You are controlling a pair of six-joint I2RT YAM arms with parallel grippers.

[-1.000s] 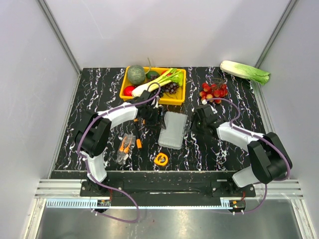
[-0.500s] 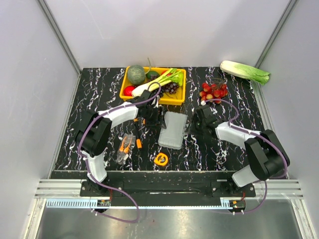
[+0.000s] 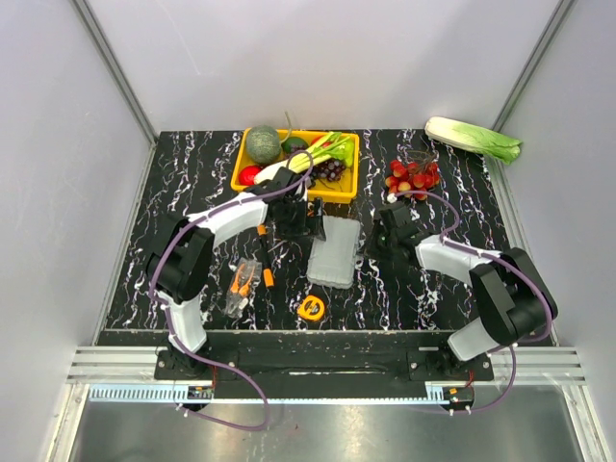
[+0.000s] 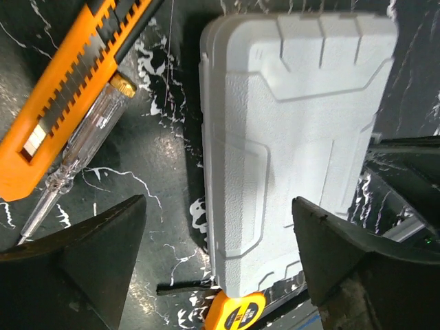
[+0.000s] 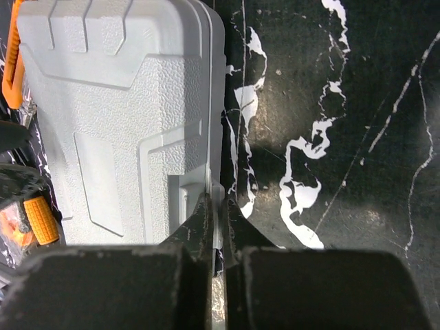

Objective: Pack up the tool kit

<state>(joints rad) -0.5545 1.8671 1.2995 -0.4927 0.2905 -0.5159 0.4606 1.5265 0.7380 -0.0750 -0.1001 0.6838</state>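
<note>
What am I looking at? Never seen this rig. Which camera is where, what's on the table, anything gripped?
Two robot arms are bolted at the table's near edge, each ending in two-finger jaws. The top view looks down from above and behind: left arm, right arm. The other two pictures come from a camera on each wrist, looking along its jaws. On the black table lies a closed grey tool kit case, with loose tools beside it: an orange utility knife, a clear tester screwdriver, pliers and a yellow tape measure. Behind are a yellow tray of vegetables, red fruit and a cabbage. The right jaws pinch the case's edge; the left jaws hang open near it, holding nothing.
</note>
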